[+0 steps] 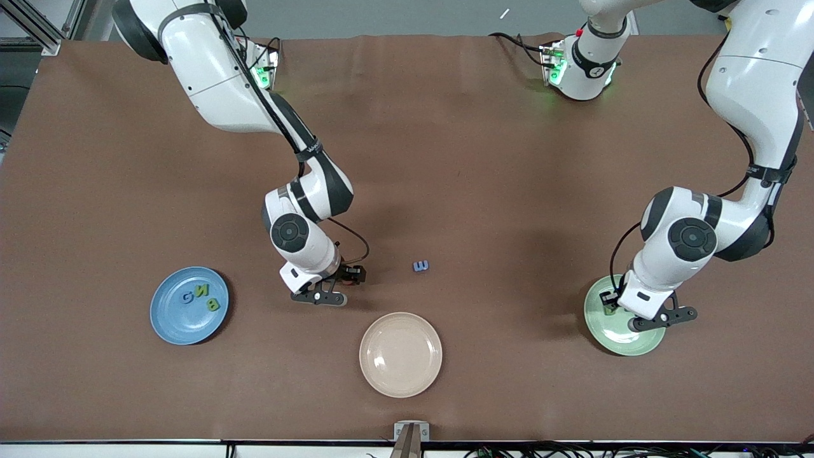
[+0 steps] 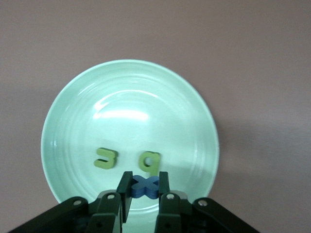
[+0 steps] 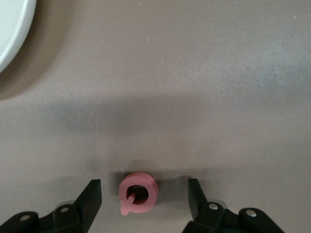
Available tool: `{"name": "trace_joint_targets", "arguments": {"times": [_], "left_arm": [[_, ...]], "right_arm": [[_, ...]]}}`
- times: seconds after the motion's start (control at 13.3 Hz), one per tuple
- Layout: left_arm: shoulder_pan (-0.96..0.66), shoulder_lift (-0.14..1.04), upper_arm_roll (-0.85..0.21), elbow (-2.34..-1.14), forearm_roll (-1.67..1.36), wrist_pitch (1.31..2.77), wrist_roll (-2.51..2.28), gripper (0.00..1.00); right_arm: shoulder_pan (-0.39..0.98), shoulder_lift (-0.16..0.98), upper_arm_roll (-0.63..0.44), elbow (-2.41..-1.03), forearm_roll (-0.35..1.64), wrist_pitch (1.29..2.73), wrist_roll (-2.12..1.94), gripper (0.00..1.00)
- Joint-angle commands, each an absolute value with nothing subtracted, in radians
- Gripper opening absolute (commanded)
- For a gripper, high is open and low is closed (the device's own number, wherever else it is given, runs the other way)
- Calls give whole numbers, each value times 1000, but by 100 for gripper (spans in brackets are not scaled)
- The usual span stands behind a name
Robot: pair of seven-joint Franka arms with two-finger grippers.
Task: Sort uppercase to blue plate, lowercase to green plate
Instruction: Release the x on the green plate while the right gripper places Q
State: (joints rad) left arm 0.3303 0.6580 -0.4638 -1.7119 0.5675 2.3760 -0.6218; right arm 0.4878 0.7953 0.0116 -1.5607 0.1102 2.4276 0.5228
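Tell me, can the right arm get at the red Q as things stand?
Probably yes. The right tool is low over the table with its fingers open on either side of the red Q, which lies flat on bare cloth with nothing in between.

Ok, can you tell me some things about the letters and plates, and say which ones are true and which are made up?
1. The left gripper is shut on the blue cross piece over the green plate. True.
2. The red Q is already on the blue plate. False: it lies on the table between the open fingers of the right gripper.
3. The blue plate holds three letters. True: the blue G, green N and green B.
4. The cream plate has a letter on it. False: no letter shows on it.
5. The blue m lies on the green plate. False: it lies on the table, farther from the front camera than the cream plate.
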Motion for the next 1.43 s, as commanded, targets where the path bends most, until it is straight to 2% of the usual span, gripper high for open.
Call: {"name": "trace_joint_targets", "arguments": {"times": [0.0, 0.15, 0.3, 0.38, 0.45, 0.53, 0.6, 0.75, 0.98, 1.2, 1.35], "left_arm": [[359, 664, -474, -1733, 591, 2372, -604, 9], [376, 664, -474, -1762, 591, 2372, -604, 14], [383, 655, -474, -1796, 591, 2370, -604, 32], [396, 652, -476, -1798, 591, 2367, -598, 47], [396, 649, -476, -1798, 591, 2367, -582, 77], [396, 649, -476, -1793, 591, 2367, -575, 100], [396, 647, -477, -1789, 591, 2367, -578, 100], [387, 634, -506, -1783, 589, 2365, -595, 100], [380, 634, -596, -1784, 577, 2361, -635, 100], [324, 634, -643, -1787, 577, 2359, -713, 100], [225, 643, -644, -1775, 572, 2347, -822, 99]], "right_arm": [[506, 790, 2, -1577, 92, 2442, 543, 53], [508, 792, 2, -1577, 92, 2442, 543, 43], [511, 792, 2, -1577, 92, 2442, 543, 33], [511, 790, 0, -1577, 91, 2442, 542, 27], [506, 788, 0, -1575, 89, 2439, 537, 20], [497, 784, 0, -1568, 89, 2430, 535, 14], [489, 773, -8, -1565, 89, 2425, 534, 9], [462, 756, -75, -1525, 89, 2386, 485, 7], [349, 752, -84, -1448, 91, 2257, 266, 7], [201, 756, -84, -1448, 95, 2252, -16, 8], [109, 759, -84, -1448, 101, 2250, -208, 8]]}}
